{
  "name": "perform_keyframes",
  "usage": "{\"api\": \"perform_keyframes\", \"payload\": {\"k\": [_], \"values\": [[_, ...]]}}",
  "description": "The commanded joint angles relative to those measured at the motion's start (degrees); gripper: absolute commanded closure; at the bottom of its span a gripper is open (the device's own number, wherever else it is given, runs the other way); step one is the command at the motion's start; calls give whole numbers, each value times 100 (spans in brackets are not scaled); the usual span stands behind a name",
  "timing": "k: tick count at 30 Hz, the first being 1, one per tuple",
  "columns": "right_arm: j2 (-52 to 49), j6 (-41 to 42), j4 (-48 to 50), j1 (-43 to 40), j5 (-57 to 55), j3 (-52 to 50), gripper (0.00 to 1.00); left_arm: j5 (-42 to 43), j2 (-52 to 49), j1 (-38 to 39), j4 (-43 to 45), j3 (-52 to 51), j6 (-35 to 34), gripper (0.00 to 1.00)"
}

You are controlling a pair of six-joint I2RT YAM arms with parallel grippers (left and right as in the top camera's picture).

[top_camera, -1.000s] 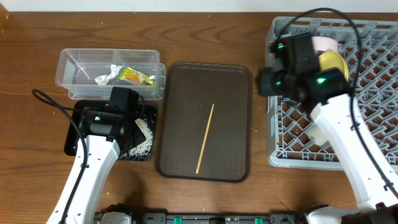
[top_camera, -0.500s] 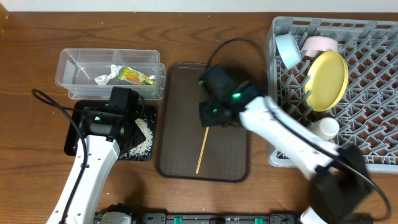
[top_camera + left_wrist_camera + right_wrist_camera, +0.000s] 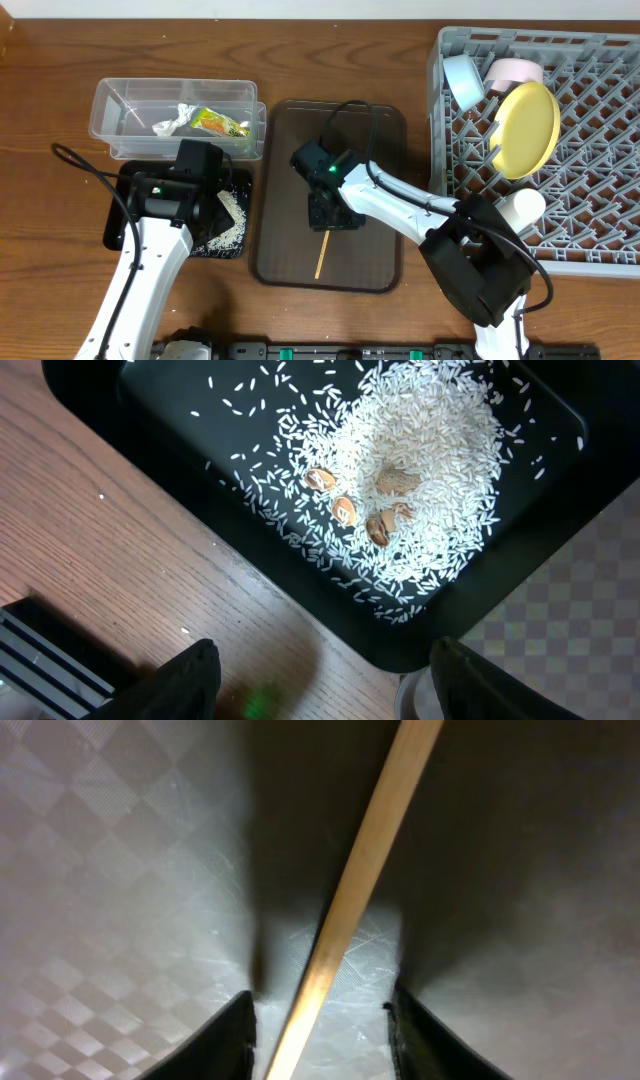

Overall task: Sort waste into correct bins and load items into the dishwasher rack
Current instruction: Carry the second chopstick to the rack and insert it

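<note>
Wooden bench (image 3: pixel 40 100) carries everything.

- Rack (image 3: pixel 600 190): grey, on the right side of the bench.
- Brown tray (image 3: pixel 290 240): centre of the bench, just beside the rack's left wall.
- Tub (image 3: pixel 120 92): clear, at the far left, with its near edge overlapping the black tray (image 3: pixel 150 420).
- Plate (image 3: pixel 527 130): yellow, on edge among the rack's pegs.
- Blue bowl (image 3: pixel 462 78) and pink bowl (image 3: pixel 512 70): on edge in the rack's far left corner.
- Cup (image 3: pixel 524 208): white, in the rack, nearer the robot than the plate.
- Left hand (image 3: pixel 330 680): open and empty, hovering over the black tray's edge.
- Right hand (image 3: pixel 322 1020): down on the brown tray, fingers apart on either side of the chopstick (image 3: pixel 360 890), with a gap on each side. No grip.
- One chopstick is visible, lying flat on the brown tray.
- Wrapper (image 3: pixel 218 123) and tissue (image 3: pixel 172 122): inside the tub, side by side.
- Rice (image 3: pixel 420 460): heaped in the black tray, with brown bits (image 3: pixel 345 510) on top.
</note>
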State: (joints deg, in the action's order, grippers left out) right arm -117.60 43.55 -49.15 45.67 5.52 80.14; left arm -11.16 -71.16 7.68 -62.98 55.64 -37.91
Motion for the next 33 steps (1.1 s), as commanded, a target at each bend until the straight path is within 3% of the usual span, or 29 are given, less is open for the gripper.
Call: {"api": "perform_keyframes", "payload": {"k": [1,6,8,15,27,33], "values": [[-177,184,-15,48,-249,-46,73,-136,-33,-26,-20,-7,-31,30],[-173,184,-61,-101,-313,-37,96,-133,-33,-26,-22,-7,-31,30],[-142,160,-146,-232,-317,-26,99,-133,-33,-26,-22,-7,-31,30],[529,-629,-516,-960,-313,61,99,-133,-33,-26,-22,-7,-31,30],[2712,-2461,-793,-2361,-424,66,99,-133,-33,-28,-20,-7,-31,30],[2927,-3161,-1145,-3027,-940,61,99,-133,-33,-26,-17,-7,-31,30]]}}
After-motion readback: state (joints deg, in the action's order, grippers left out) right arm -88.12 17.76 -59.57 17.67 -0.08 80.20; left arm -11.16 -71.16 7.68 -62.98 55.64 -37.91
